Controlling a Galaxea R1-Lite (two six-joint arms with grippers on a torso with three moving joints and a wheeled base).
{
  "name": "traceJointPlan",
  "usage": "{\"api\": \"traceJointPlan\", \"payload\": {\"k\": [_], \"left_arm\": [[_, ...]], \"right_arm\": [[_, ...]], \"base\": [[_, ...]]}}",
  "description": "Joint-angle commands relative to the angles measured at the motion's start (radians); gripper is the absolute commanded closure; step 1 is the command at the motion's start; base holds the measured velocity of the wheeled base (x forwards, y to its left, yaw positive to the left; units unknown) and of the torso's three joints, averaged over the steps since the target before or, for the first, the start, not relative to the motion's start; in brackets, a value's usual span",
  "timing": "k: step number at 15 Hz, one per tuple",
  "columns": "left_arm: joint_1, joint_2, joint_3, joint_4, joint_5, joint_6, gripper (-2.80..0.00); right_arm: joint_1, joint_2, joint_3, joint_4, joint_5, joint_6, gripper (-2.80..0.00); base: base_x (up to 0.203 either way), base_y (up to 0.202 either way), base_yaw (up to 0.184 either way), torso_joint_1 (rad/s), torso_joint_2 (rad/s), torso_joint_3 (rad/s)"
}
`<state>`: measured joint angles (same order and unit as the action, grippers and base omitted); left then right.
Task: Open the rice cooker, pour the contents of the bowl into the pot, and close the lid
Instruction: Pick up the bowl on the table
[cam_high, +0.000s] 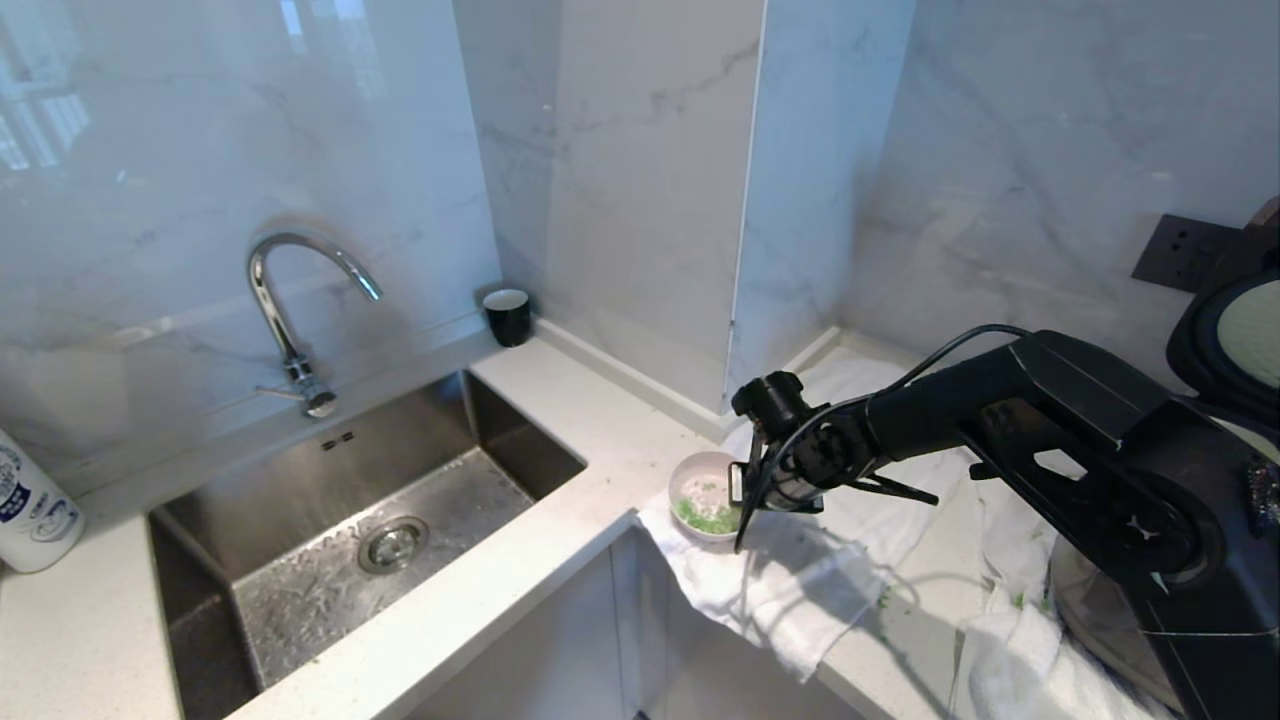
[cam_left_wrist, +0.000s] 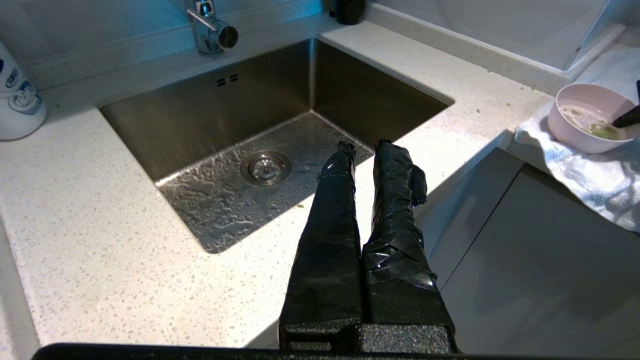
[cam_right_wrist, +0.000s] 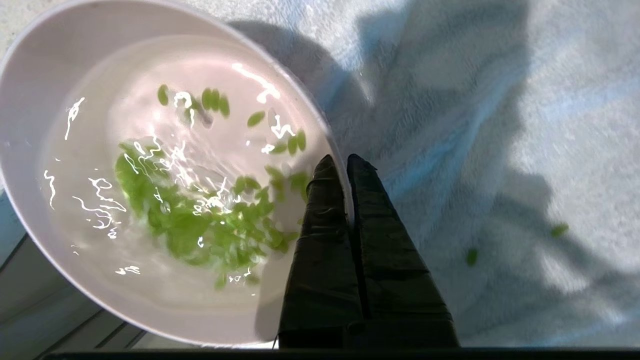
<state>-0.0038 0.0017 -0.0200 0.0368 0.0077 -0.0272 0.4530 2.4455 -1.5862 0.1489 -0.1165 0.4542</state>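
my right gripper (cam_right_wrist: 340, 162) is pinched shut on the bowl (cam_right_wrist: 30, 150) rim, one finger inside, the open rice cooker (cam_high: 1225, 345) off to its far side, so i worry the thin grip slips and water and greens spill onto the towel (cam_right_wrist: 500, 125).

I can read no text, brand, number or sign from where I stand. The white plastic bottle (cam_high: 30, 510) at the counter's left edge carries blue printed markings, also visible in my left wrist view (cam_left_wrist: 17, 95), but their characters are too small to make out.
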Motion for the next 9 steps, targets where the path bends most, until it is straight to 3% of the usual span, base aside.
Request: {"api": "traceJointPlan", "payload": {"k": [1,4,9], "left_arm": [[0.000,0.000,0.000,0.000,0.000,0.000,0.00],[-0.001,0.000,0.000,0.000,0.000,0.000,0.00],[0.001,0.000,0.000,0.000,0.000,0.000,0.00]], "right_arm": [[-0.007,-0.037,0.005,0.030,0.016,0.031,0.00],[-0.036,-0.078,0.013,0.068,0.083,0.072,0.00],[-0.050,-0.084,0.048,0.071,0.084,0.079,0.00]], "base": [[0.000,0.000,0.000,0.000,0.00,0.000],[0.000,0.000,0.000,0.000,0.00,0.000],[0.000,0.000,0.000,0.000,0.00,0.000]]}}
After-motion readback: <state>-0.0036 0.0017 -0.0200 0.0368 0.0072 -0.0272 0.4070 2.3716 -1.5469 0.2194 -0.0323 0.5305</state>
